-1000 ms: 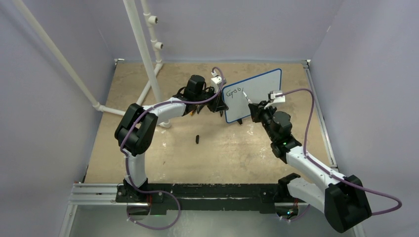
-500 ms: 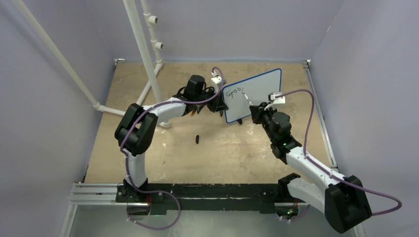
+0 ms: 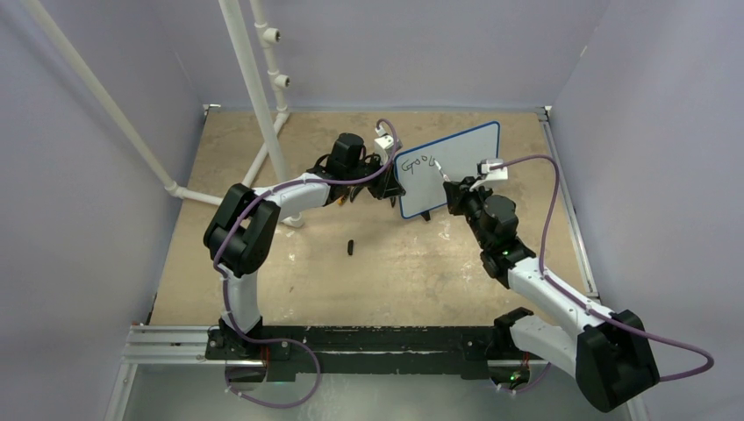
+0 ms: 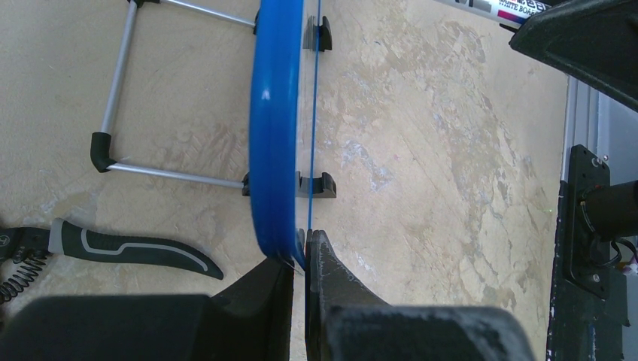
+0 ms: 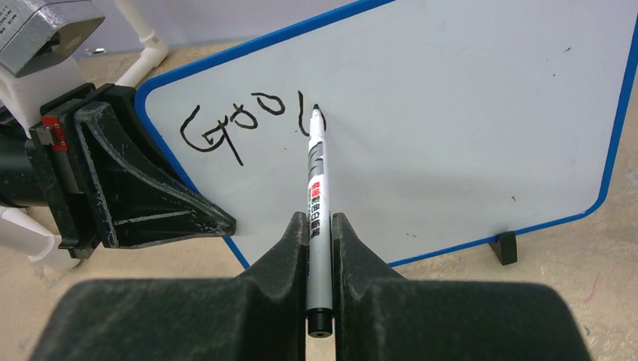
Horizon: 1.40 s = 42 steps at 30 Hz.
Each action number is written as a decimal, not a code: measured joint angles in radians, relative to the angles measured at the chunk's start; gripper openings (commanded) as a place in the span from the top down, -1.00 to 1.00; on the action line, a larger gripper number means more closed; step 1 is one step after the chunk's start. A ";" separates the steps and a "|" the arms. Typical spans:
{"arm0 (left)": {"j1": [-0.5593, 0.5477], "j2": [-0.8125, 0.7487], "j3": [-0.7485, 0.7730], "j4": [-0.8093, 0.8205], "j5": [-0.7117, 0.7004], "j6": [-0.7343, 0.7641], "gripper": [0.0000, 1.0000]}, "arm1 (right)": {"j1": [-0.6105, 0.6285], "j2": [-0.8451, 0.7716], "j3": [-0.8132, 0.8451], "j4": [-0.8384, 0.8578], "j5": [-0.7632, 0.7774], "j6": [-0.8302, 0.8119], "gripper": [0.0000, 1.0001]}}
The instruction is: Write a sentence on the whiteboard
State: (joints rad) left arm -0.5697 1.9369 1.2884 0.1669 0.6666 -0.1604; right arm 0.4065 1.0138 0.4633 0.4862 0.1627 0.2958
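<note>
The whiteboard [image 3: 456,162] stands tilted on the table, white with a blue rim; it also shows in the right wrist view [image 5: 451,135]. The sentence [image 5: 241,124] reads "Goo" plus a partial letter. My right gripper [image 5: 319,222] is shut on a white marker [image 5: 316,188] whose tip touches the board at the newest stroke. My left gripper [image 4: 301,244] is shut on the whiteboard's left blue rim [image 4: 274,128], seen edge-on. In the top view the left gripper [image 3: 392,180] holds the board's left edge and the right gripper [image 3: 452,189] is in front of the board.
A small black marker cap [image 3: 350,246] lies on the table. White pipes [image 3: 259,96] stand at the back left. A black-handled tool [image 4: 135,248] lies behind the board near its wire stand [image 4: 120,75].
The marker tip has moved a little down and right on the board, adding a curved stroke after "Goo". The left arm has not moved.
</note>
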 measured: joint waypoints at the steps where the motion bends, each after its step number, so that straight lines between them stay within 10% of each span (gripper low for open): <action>1: 0.000 0.000 0.000 0.000 0.000 0.000 1.00 | 0.000 0.000 0.000 0.000 0.000 -0.002 1.00; 42: 0.001 0.000 0.000 0.000 0.000 0.000 1.00 | 0.000 0.026 0.021 0.046 -0.018 0.016 1.00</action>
State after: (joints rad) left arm -0.5690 1.9369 1.2884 0.1669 0.6670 -0.1608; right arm 0.4065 1.0401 0.4843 0.5320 0.1444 0.3115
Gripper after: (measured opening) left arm 0.049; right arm 0.104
